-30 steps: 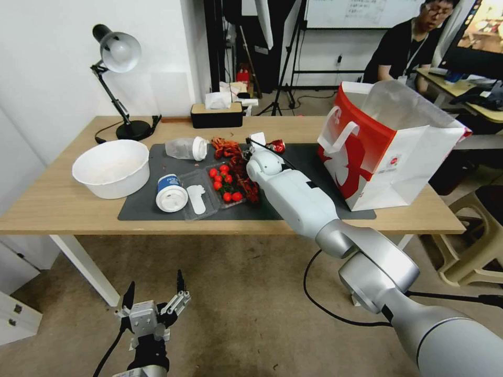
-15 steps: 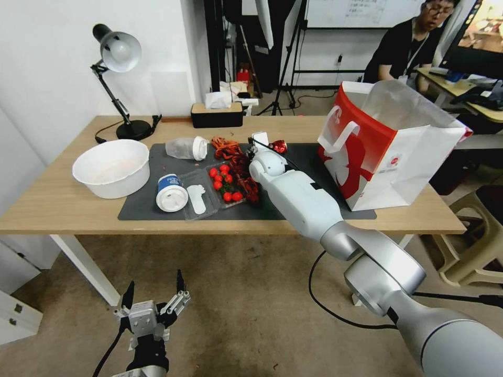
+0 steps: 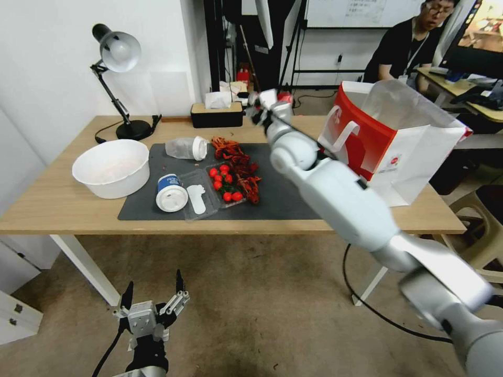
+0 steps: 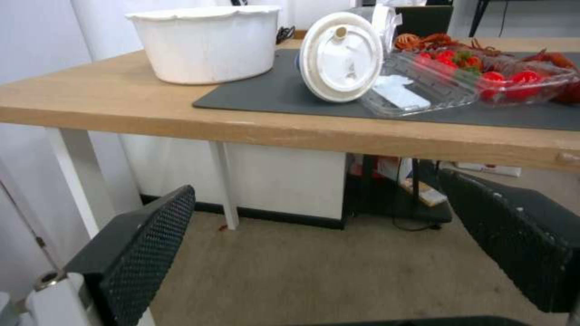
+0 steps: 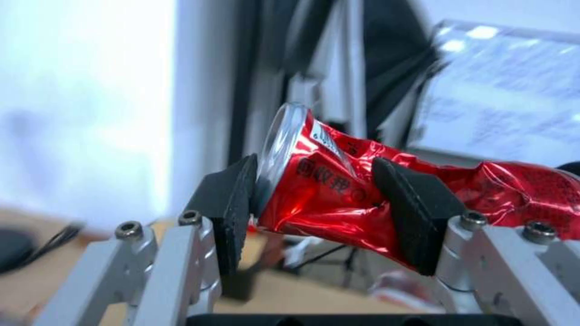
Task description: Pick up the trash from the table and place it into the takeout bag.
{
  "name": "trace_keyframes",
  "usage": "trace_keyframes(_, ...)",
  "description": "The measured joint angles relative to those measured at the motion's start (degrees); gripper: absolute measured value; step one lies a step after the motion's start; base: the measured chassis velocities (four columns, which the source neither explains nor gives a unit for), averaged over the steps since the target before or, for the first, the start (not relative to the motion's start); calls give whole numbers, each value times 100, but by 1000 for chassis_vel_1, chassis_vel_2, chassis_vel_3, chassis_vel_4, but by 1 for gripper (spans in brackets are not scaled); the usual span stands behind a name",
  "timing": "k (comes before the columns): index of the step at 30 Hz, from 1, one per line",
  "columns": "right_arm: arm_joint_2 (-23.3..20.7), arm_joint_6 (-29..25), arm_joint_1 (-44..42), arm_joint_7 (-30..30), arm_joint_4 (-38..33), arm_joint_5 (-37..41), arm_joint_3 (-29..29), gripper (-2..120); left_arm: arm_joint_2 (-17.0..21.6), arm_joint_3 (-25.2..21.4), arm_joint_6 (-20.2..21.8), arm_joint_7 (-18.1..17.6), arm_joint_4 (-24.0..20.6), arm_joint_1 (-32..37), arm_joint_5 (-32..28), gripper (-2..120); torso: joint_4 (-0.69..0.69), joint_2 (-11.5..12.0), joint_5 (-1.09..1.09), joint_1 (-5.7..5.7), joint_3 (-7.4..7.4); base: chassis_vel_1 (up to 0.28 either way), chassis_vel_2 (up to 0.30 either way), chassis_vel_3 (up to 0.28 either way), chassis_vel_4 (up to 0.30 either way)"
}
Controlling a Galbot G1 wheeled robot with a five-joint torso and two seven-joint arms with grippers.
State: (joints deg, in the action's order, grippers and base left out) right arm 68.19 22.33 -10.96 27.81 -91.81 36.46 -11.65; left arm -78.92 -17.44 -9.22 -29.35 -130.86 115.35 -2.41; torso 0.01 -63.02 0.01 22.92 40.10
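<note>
My right gripper [image 3: 268,102] is raised above the table's [image 3: 57,204] far side, left of the takeout bag [image 3: 398,146], and is shut on the crushed red can [image 3: 285,96]. In the right wrist view the black pads pinch the can [image 5: 338,190], the left at its rim end and the right at its dented middle. More trash lies on the dark mat [image 3: 285,196]: a blue-white lidded cup [image 3: 171,192] on its side and a clear white-capped container [image 3: 186,147]; a white bowl sits left of the mat. My left gripper [image 3: 153,303] hangs open, low in front of the table, holding nothing.
A clear tray of small tomatoes [image 3: 222,187] and red crayfish shells [image 3: 241,165] sit mid-mat. A desk lamp [image 3: 118,57] and a tissue box [image 3: 216,114] stand at the back. From the left wrist, the bowl [image 4: 205,43] and cup lid [image 4: 341,56] sit above the table edge.
My right arm has lifted the red can off the mat and swung it up and back toward the bag's left side. The left arm has not moved.
</note>
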Motion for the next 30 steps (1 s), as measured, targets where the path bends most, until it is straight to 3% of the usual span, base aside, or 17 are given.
trace_keyframes(7, -300, 395, 37, 415, -511, 155, 354, 48, 3, -7, 4, -2, -1, 19, 1, 100, -2, 0, 1, 0, 0, 0, 0, 0, 0)
trace_keyframes(11, -773, 985, 76, 1037, -999, 670, 828, 48, -12, -7, 5, -4, -1, 33, 21, 100, -1, -1, -1, 0, 0, 0, 0, 0, 0)
trace_keyframes(18, -1058, 1162, -12, 1353, -1143, 971, 1031, 48, -23, 0, 5, -4, 0, 34, 34, 100, -2, -1, 0, -1, -1, 0, 0, 0, 0)
trace_keyframes(20, -1321, 1263, -209, 1606, -1260, 1250, 1144, 65, -19, 8, 8, -3, 8, 30, 37, 100, -3, 0, 2, 0, 0, 0, 0, 0, 0)
trace_keyframes(30, -1674, 1064, -1071, 1775, -1551, 1374, 1430, 96, -10, 19, 14, 2, 13, 75, 73, 100, -2, 0, -1, -1, 0, 0, 0, 0, 0)
